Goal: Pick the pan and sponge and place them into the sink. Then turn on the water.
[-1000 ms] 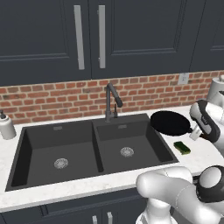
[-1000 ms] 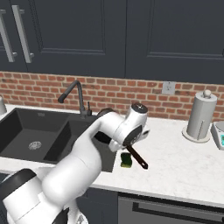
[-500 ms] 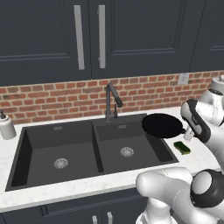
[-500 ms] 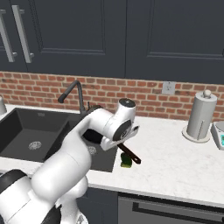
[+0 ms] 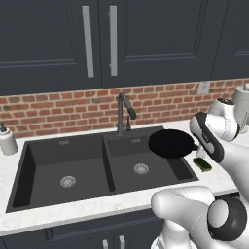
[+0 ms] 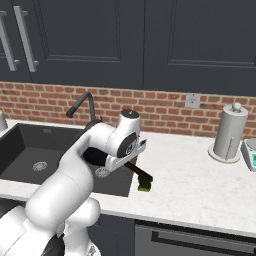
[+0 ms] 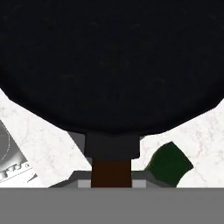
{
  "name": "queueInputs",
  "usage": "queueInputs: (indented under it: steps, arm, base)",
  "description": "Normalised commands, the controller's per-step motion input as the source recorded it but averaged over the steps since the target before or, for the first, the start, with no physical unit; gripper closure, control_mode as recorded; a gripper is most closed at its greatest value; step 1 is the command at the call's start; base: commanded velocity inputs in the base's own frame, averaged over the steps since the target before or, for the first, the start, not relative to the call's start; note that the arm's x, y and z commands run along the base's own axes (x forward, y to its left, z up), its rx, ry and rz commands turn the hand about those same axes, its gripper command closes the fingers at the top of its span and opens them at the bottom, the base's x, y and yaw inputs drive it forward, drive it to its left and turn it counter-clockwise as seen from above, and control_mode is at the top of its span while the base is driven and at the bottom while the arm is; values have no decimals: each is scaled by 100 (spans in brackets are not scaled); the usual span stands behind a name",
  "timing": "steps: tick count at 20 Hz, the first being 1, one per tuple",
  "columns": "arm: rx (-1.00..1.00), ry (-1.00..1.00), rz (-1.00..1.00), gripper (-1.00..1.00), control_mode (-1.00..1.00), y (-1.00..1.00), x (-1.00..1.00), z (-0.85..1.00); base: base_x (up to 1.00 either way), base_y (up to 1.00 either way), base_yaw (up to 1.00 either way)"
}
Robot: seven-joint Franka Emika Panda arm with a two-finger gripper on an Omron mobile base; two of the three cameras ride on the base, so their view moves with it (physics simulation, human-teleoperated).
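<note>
My gripper [image 5: 198,146] is shut on the thin dark handle of the black pan [image 5: 169,143], which hangs level above the right edge of the black double sink [image 5: 53,155]. From the right base, my gripper [image 6: 126,163] holds the handle [image 6: 141,173], and the arm hides most of the pan. In the hand view the pan [image 7: 112,65] spreads across the top, its handle [image 7: 111,168] running down between my fingertips. The yellow-green sponge [image 5: 202,164] lies on the counter right of the sink, just below the handle, and shows as the sponge [image 6: 144,186] and the sponge [image 7: 169,162]. The dark faucet [image 5: 124,111] stands behind the basins, with no water running.
A white soap dispenser [image 5: 7,141] stands on the counter left of the sink. A paper towel holder [image 6: 227,133] is at the far right by the brick wall. Dark cabinets hang above. A silver drain [image 5: 141,168] lies under the pan's left side.
The pan has moved left in my gripper, from over the counter beside the sink to over the right basin's edge. The sponge has stayed in place.
</note>
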Motion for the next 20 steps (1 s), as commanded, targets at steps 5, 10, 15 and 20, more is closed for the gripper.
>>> queueInputs:
  steps: [5,10,15,20]
  arm:
    - [-5,4,4,100,-100,39,0,0]
    - [-2,5,3,100,-100,34,0,0]
    - [0,5,5,100,-100,12,2,0]
    - [0,5,5,100,-100,12,10,-3]
  base:
    - [0,0,0]
    - [0,0,0]
    - [0,0,0]
    - [0,0,0]
